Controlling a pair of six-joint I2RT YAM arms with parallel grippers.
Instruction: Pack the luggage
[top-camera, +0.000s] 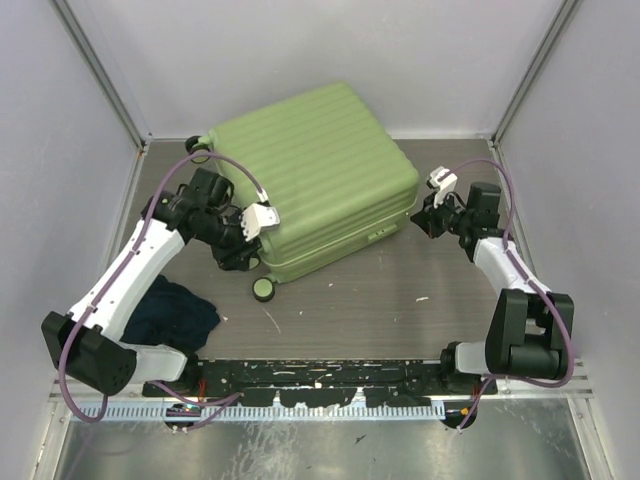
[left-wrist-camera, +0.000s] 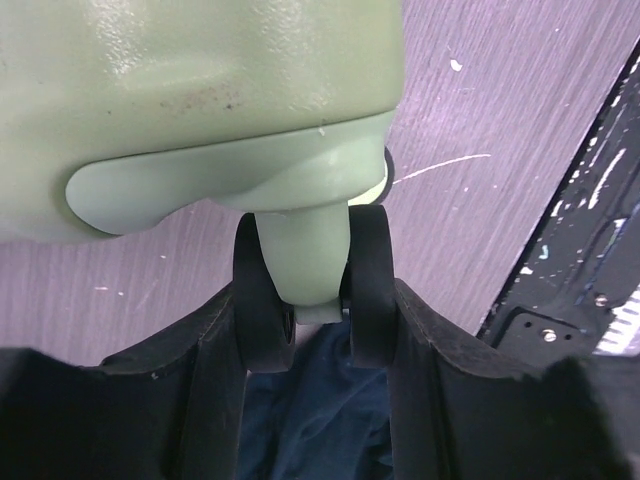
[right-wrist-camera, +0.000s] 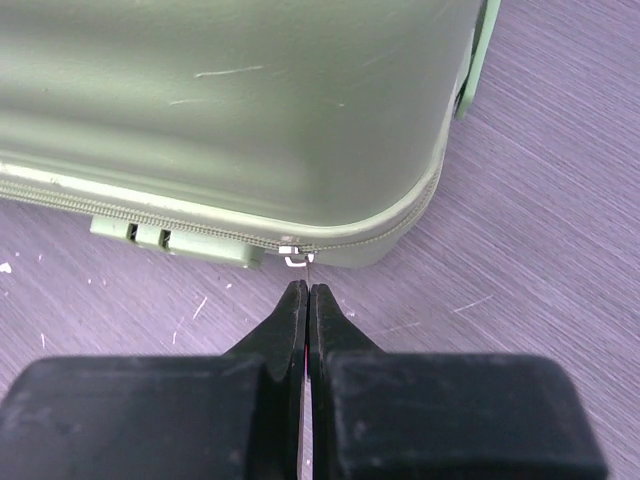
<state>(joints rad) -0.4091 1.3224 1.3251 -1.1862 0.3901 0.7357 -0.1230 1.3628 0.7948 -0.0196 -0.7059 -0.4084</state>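
Note:
The light-green luggage (top-camera: 310, 170) lies closed on the table, ribbed shell up. My left gripper (top-camera: 240, 252) is at its near-left corner. In the left wrist view its fingers (left-wrist-camera: 225, 330) close from both sides on a twin black wheel (left-wrist-camera: 262, 300) with a green stem (left-wrist-camera: 305, 250). My right gripper (top-camera: 432, 215) is at the luggage's right corner. In the right wrist view it (right-wrist-camera: 306, 290) is shut, with the thin zipper pull (right-wrist-camera: 293, 258) running into its tips. A dark blue garment (top-camera: 180, 312) lies on the table beside the luggage, also seen between my left fingers (left-wrist-camera: 320, 400).
Another wheel (top-camera: 262, 287) sticks out at the luggage's near corner and one at the far left (top-camera: 200, 145). Grey walls close the table on the left, back and right. A black rail (top-camera: 320, 380) runs along the near edge.

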